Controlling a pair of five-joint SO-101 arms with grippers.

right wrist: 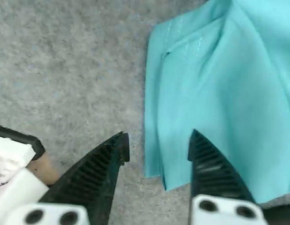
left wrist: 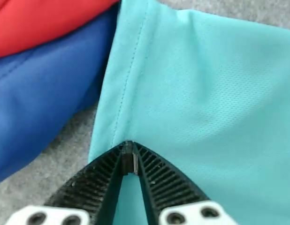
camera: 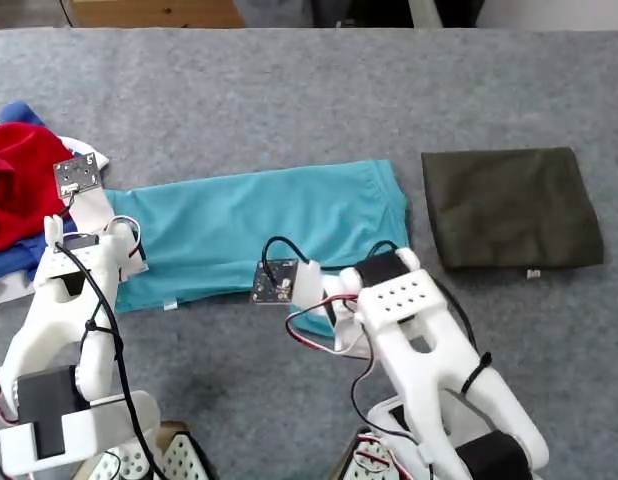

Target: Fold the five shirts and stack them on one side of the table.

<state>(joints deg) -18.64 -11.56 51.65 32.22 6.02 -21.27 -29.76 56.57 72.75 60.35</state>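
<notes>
A teal shirt (camera: 269, 225) lies flat across the middle of the grey table, folded lengthwise. My left gripper (left wrist: 129, 161) is at the shirt's left end (camera: 127, 250), with its tips pinched together on the teal hem (left wrist: 192, 93). My right gripper (right wrist: 159, 140) stands open over a corner of teal fabric (right wrist: 206, 93) at the shirt's near edge (camera: 314, 305); one finger is above bare table, the other above cloth. A dark olive shirt (camera: 511, 206) lies folded at the right. Red (camera: 19, 180) and blue (camera: 14, 258) shirts are heaped at the left.
White cloth (camera: 94, 160) shows under the red and blue heap at the left edge. Bare grey table (camera: 289, 90) stretches behind the teal shirt. Both arms' bases and cables occupy the near edge. A wooden piece (camera: 154, 12) stands beyond the far edge.
</notes>
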